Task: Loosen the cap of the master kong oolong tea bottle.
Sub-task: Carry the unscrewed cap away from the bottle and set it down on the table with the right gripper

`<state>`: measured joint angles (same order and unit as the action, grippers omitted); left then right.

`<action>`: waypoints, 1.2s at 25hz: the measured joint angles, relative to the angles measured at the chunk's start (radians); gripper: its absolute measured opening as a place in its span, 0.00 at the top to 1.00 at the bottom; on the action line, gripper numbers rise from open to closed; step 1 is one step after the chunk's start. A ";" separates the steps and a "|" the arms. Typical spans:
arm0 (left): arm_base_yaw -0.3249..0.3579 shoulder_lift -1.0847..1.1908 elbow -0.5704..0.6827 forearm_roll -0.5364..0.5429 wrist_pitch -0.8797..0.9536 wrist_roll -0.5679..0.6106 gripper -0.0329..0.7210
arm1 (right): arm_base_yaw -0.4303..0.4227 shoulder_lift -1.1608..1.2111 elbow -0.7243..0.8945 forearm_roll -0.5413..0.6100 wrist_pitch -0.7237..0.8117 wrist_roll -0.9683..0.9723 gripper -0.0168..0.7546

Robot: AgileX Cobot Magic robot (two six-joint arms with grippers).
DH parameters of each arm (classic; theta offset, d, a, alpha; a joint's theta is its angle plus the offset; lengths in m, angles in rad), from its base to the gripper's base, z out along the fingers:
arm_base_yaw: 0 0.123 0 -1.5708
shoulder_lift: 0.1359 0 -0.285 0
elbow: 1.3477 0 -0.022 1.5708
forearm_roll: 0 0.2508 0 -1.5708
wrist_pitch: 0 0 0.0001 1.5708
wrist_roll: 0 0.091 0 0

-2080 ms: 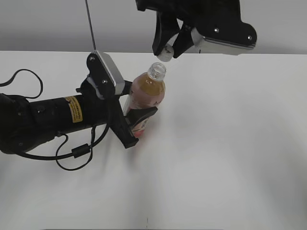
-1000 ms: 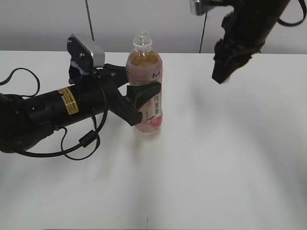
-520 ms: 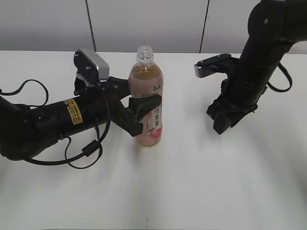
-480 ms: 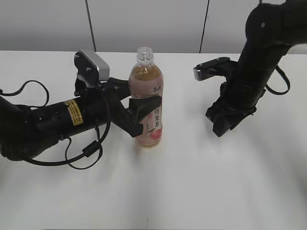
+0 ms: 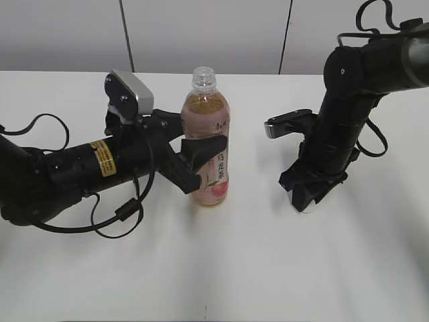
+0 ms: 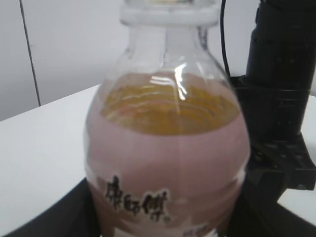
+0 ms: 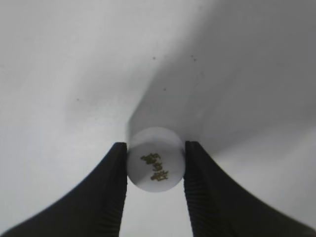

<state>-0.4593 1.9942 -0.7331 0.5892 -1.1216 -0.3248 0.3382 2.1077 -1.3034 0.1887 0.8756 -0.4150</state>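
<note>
The master kong oolong tea bottle (image 5: pixel 208 144) stands upright on the white table with its neck open and no cap on it. It fills the left wrist view (image 6: pixel 168 163). My left gripper (image 5: pixel 198 159) is shut on the bottle's pink label. My right gripper (image 5: pixel 305 200) points down at the table to the right of the bottle and is shut on the white cap (image 7: pixel 156 166), which shows as a white spot at the fingertips in the exterior view (image 5: pixel 307 205). The cap is at or just above the table surface.
The white table (image 5: pixel 221 268) stretches out in front of both arms. A black cable (image 5: pixel 114 215) loops under the left arm. A grey wall with two vertical seams stands behind the table.
My right gripper has moved from above the bottle's neck to the right and down to the table with the cap in it. The bottle went from tilted to upright in my left gripper.
</note>
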 joint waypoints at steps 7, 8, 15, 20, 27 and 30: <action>0.000 0.006 0.000 0.011 -0.001 0.000 0.41 | -0.001 0.000 0.000 0.001 -0.030 0.011 0.63; 0.000 0.013 0.000 0.012 -0.001 0.000 0.41 | -0.001 0.000 0.000 0.001 -0.031 0.012 0.63; 0.000 0.055 -0.001 0.014 -0.048 0.003 0.41 | -0.001 0.000 0.000 0.005 -0.033 0.013 0.63; 0.001 0.056 -0.001 0.016 -0.050 0.003 0.41 | -0.001 0.000 0.000 0.008 -0.033 0.013 0.63; 0.001 0.056 -0.001 0.023 -0.051 0.004 0.40 | -0.001 0.000 0.000 0.015 -0.029 0.013 0.40; 0.001 0.056 -0.001 0.023 -0.052 0.004 0.36 | -0.001 0.000 0.000 0.023 -0.026 0.022 0.31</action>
<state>-0.4582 2.0507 -0.7342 0.6121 -1.1735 -0.3213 0.3374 2.1077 -1.3034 0.2114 0.8495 -0.3931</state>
